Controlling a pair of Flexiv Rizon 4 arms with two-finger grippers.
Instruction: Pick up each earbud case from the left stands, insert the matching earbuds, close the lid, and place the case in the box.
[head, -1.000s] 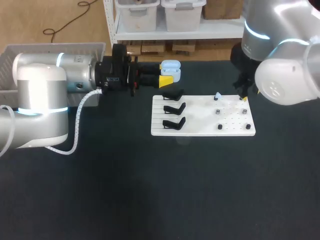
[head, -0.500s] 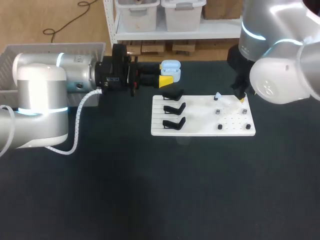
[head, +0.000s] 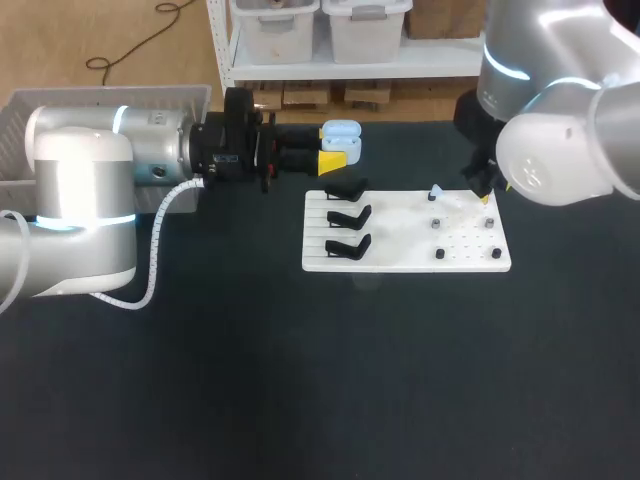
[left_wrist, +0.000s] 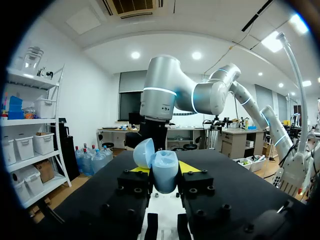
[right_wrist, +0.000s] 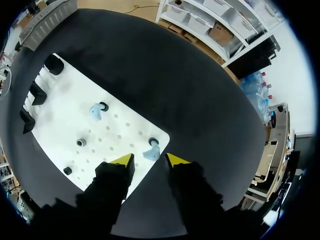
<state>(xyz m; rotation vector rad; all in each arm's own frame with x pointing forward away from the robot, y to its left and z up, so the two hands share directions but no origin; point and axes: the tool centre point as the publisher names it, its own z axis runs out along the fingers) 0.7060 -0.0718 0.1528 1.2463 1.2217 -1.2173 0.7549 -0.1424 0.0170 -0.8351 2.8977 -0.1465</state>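
At the far right corner of the white board (head: 400, 255) the right gripper (right_wrist: 148, 159) stands with jaws released, a pale blue earbud (right_wrist: 151, 150) just ahead of their gap; beyond the far left corner the left gripper (left_wrist: 164, 170) grasps the open-lidded earbud case (left_wrist: 165, 175) from both sides

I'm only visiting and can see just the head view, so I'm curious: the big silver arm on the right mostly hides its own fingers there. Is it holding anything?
Observer: No. In the right wrist view the right gripper is open; a small pale blue earbud stands on the flat white pegboard, in line with the gap between its fingers.
Visitor: And the case in the other arm, is its lid up?
Observer: Yes. The left wrist view shows the left gripper shut on the pale blue rounded earbud case, with the domed lid tipped open.
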